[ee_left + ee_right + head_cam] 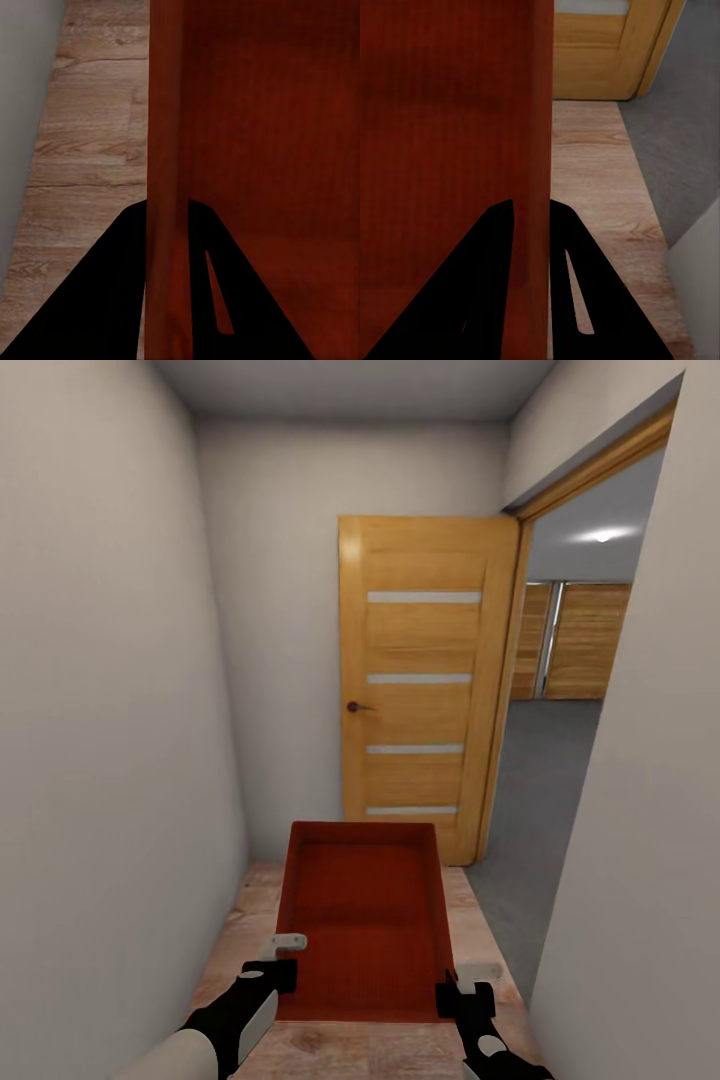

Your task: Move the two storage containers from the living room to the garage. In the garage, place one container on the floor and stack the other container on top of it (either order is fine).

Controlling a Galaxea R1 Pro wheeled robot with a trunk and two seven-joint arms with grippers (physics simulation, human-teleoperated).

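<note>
One orange-red open-topped storage container [362,920] hangs in front of me above the wood plank floor, carried between both arms. My left gripper [276,972] is shut on its left wall [166,150], one black finger on each side of the thin wall. On the opposite wall [540,150] my right gripper [462,996] is shut the same way. Through the doorway on the right I see the garage's grey concrete floor [540,800] and wooden plank doors [585,640].
I am in a narrow white-walled hallway. A light wooden door [425,680] with frosted strips stands open straight ahead, beside the doorway on the right. The white wall [100,760] is close on the left, and the doorway's near jamb wall [640,860] is close on the right.
</note>
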